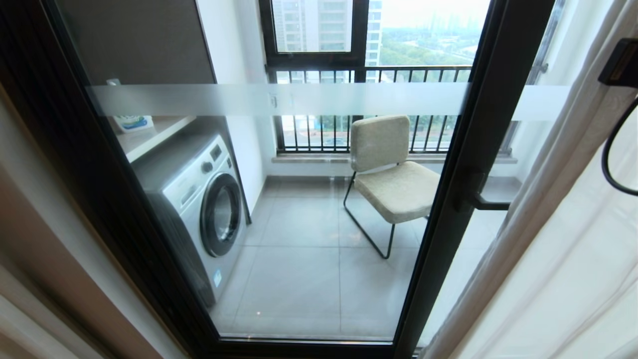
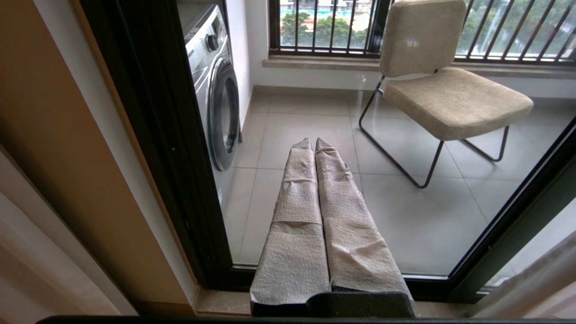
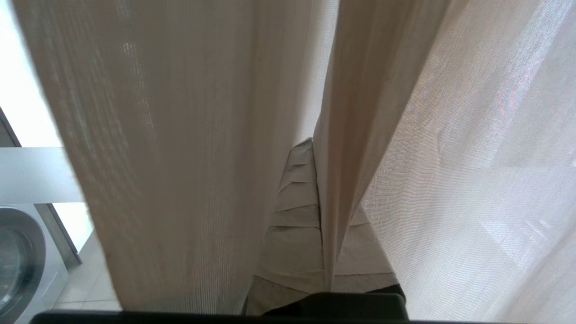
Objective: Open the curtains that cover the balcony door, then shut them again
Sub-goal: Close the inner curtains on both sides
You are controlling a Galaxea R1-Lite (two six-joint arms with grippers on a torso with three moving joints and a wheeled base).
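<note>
The right gripper point(image 3: 315, 148) is pinched shut on a fold of the curtains point(image 3: 189, 148): in the right wrist view a narrow pleat of the beige-grey fabric runs down between its two cloth-wrapped fingers point(image 3: 294, 211), with the broad woven panel hanging on one side of them and a thin sheer layer point(image 3: 472, 171) on the other. The left gripper point(image 2: 314, 143) hangs low in front of the balcony door point(image 2: 148, 135), its wrapped fingers pressed together and holding nothing, well apart from any fabric.

The head view shows what neither wrist camera does: the curtains point(image 1: 563, 224) are gathered at the right edge, leaving most of the balcony door point(image 1: 478, 164) uncovered, with its frosted band point(image 1: 279, 98) and dark handle point(image 1: 481, 197) plain to see. A black fitting and a looped cable (part of the right arm, it seems) show at that view's right edge. Through the glass stand a washing machine point(image 1: 204, 199), a beige padded chair point(image 1: 389, 174) and a barred railing point(image 1: 369, 107). The left wrist view also shows the door's bottom sill and a strip of sheer at the corner. The right wrist view catches only a sliver of the washing machine's drum.
</note>
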